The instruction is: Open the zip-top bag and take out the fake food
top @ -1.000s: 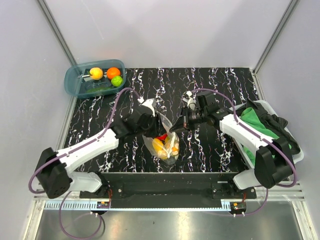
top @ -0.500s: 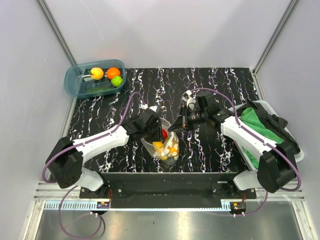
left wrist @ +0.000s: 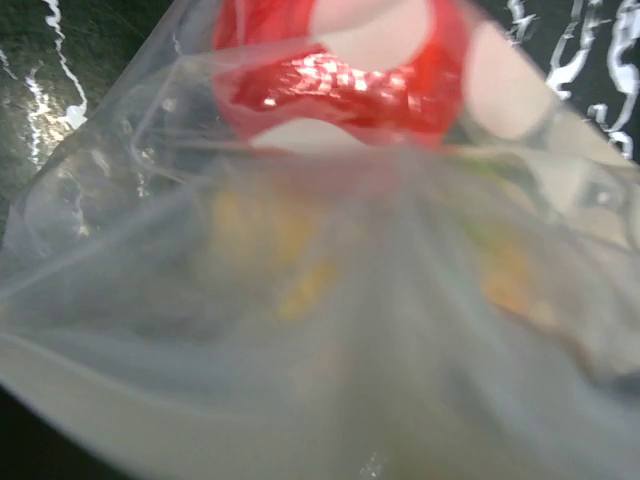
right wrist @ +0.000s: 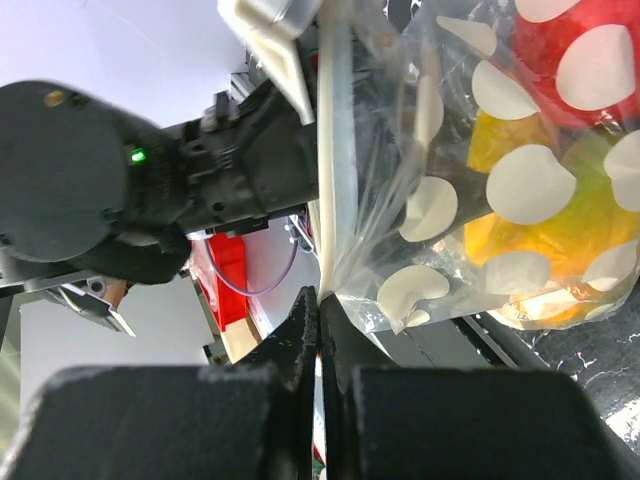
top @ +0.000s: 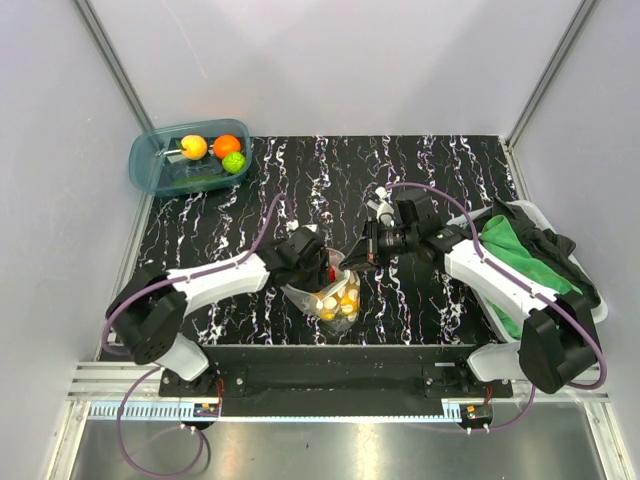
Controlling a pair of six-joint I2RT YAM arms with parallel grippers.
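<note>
The zip-top bag (top: pixel 336 305) lies near the table's front edge, between my two grippers. It holds fake food (top: pixel 340 294) in yellow, orange and red. My right gripper (top: pixel 352 261) is shut on the bag's zip edge; in the right wrist view the jaws (right wrist: pixel 320 300) pinch that pale strip, with the dotted bag (right wrist: pixel 440 200) and a red piece (right wrist: pixel 585 45) beyond. My left gripper (top: pixel 316 262) sits at the bag's left upper edge. In the left wrist view the bag (left wrist: pixel 300 350) fills the frame and hides the fingers; a red piece (left wrist: pixel 340 80) shows through.
A blue tub (top: pixel 155 170) at the back left holds an orange piece (top: pixel 227 146), a yellow one (top: pixel 193 147) and a lime one (top: pixel 234 162). A white bin (top: pixel 600 310) at the right edge holds a green cloth (top: pixel 515 250) and dark fabric.
My left arm has moved down onto the bag's mouth. The bag has sunk lower and drawn in. My right gripper has stayed in place, still holding the edge.
</note>
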